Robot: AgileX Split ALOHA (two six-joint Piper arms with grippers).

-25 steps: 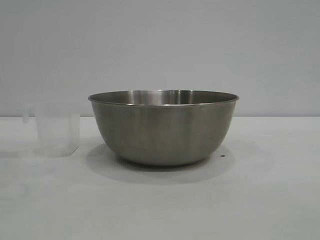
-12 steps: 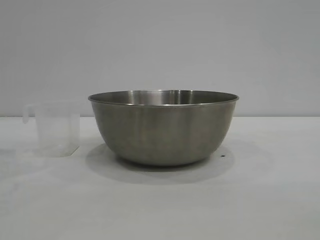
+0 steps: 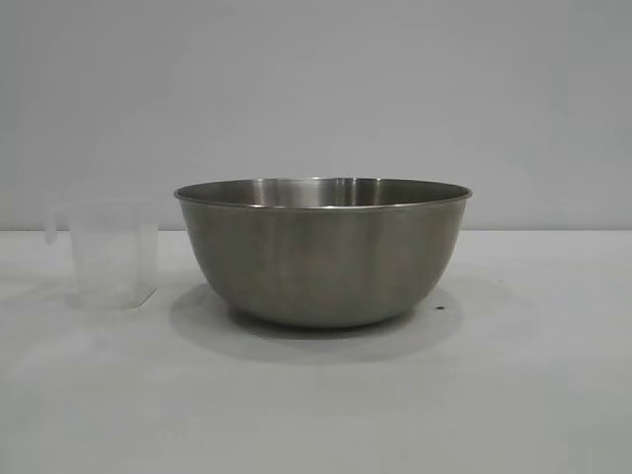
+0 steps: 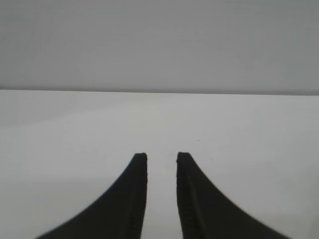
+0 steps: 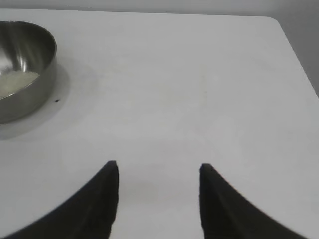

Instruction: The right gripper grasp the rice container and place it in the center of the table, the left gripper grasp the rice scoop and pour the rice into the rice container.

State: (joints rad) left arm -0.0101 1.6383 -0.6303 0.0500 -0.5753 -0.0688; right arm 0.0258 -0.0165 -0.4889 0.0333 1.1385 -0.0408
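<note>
Two things stand on the table (image 3: 553, 395). Furthest left is the rice scoop (image 3: 111, 255), upright and looking empty, its handle turned away from the bowl. Just beside it, near the middle, sits the rice container (image 3: 323, 252), with the rice (image 5: 14, 81) lying as a pale patch in its bottom. Over bare tabletop, the left gripper (image 4: 162, 158) holds nothing, its fingers only a narrow slit apart. Off to the right, well clear of the bowl, the right gripper (image 5: 158, 169) hangs empty with fingers spread wider.
</note>
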